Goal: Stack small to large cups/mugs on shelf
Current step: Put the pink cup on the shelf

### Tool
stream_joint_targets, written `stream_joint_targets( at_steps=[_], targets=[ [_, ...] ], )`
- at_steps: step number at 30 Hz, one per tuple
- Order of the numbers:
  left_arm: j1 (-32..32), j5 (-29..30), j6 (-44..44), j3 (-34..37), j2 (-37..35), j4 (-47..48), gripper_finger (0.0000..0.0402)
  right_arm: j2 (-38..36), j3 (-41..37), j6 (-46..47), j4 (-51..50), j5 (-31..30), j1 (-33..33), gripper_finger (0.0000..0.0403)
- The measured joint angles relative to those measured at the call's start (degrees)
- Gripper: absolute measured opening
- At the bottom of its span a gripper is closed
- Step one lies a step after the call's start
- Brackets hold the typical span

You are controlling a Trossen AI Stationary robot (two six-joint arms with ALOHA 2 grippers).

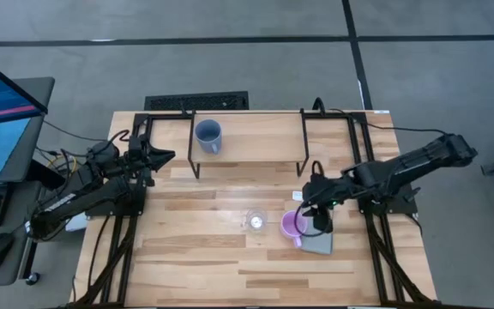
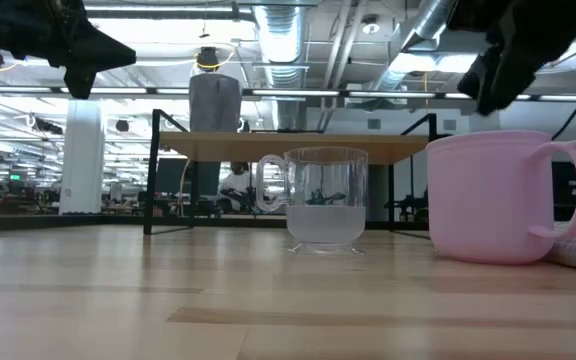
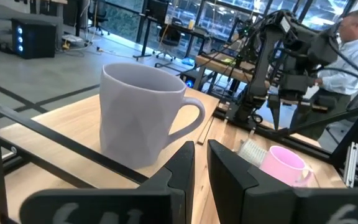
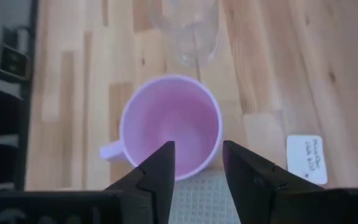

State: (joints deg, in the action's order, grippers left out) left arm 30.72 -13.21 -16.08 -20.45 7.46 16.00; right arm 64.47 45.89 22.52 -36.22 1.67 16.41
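Note:
The blue-grey mug (image 1: 207, 136) stands upright on the shelf (image 1: 256, 142), near its left end; it also shows in the left wrist view (image 3: 138, 112). The clear glass cup (image 1: 256, 220) and the pink mug (image 1: 293, 226) stand upright on the tabletop in front of the shelf, side by side. My right gripper (image 4: 196, 149) is open and points down over the pink mug (image 4: 169, 124), above its rim and clear of it in the low view (image 2: 493, 75). My left gripper (image 1: 165, 157) is shut and empty in the air left of the shelf, pointing toward the blue-grey mug.
A flat grey pad (image 1: 318, 242) lies right next to the pink mug, on its right. A white label (image 4: 306, 158) lies on the table. The shelf's black legs (image 1: 192, 159) stand on the tabletop. A person (image 3: 347, 56) is beyond the table. A monitor, keyboard and mouse are at the left.

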Motion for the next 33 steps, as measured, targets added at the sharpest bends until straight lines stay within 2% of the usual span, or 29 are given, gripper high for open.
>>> stream_joint_targets(
  at_steps=[10, 17, 26, 33],
  targets=[
    [0.00, 0.02, 0.02, 0.00, 0.00, 1.70, 0.0033, 7.33, 0.06, 1.51, 1.96, 1.89, 0.39, 0.0162],
    [0.00, 0.05, 0.68, 0.00, 0.00, 4.05, 0.0033, 11.49, 2.79, 0.89, 1.76, 1.63, 0.19, 0.0162],
    [0.00, 0.00, 1.40, 0.00, 0.00, 4.39, 0.0033, 16.15, 9.07, -6.55, 1.51, 1.42, -0.65, 0.0160],
    [0.00, -0.04, 1.78, 0.00, -0.01, 4.52, 0.0033, 20.01, 10.54, -9.77, -3.39, 1.13, -2.84, 0.0159]
  ],
)
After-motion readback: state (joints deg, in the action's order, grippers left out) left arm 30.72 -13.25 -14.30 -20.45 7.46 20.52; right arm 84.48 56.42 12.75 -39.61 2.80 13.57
